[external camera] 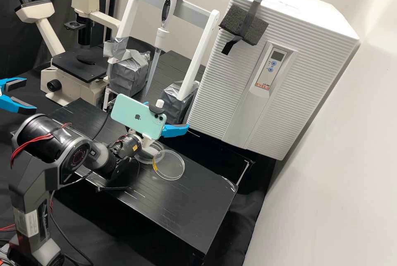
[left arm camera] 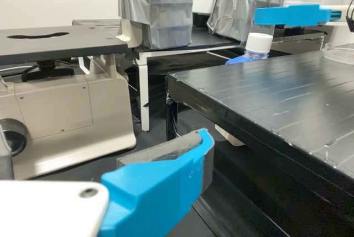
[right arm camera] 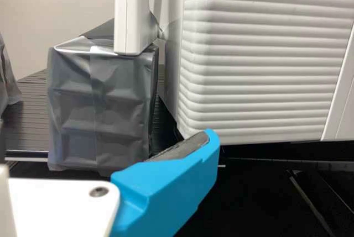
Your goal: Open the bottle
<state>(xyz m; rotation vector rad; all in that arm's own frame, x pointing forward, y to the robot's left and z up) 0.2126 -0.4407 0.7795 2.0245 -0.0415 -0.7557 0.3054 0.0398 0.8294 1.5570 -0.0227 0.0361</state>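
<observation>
A: Where is the bottle [external camera: 159, 103]?

B: Upright, with its white cap [left arm camera: 258, 43] on, just past the far edge of the raised black platform [external camera: 186, 200]. In the high view it is at about 12 o'clock from the petri dish [external camera: 168, 165]. A mint-green phone [external camera: 136, 117] fixed on the right arm's wrist hides most of it from there.

A: And the right gripper [left arm camera: 244, 38]?

B: Close by the bottle, fingers spread wide. In the left wrist view one blue finger [left arm camera: 293, 15] runs above the cap, from 12 toward 2 o'clock of it. The blue low at 7 o'clock is the bottle's own body. I cannot tell whether either finger touches the bottle.

A: The left gripper [external camera: 31, 95]?

B: Well apart, at 9 o'clock of the high view, near the microscope [external camera: 70, 72]. It is spread wide too and holds nothing.

A: What else is on the bench?

B: A pipette [external camera: 159, 47] hangs in a white stand [external camera: 198, 51] at 12 o'clock of the bottle, and the stand's feet sit in grey taped blocks [external camera: 128, 70]. The white ribbed unit [external camera: 264, 72] stands at 2 o'clock of the bottle, just beside the nearer block. The petri dish lies flat on the platform, with a yellowish edge on its 9 o'clock side
</observation>
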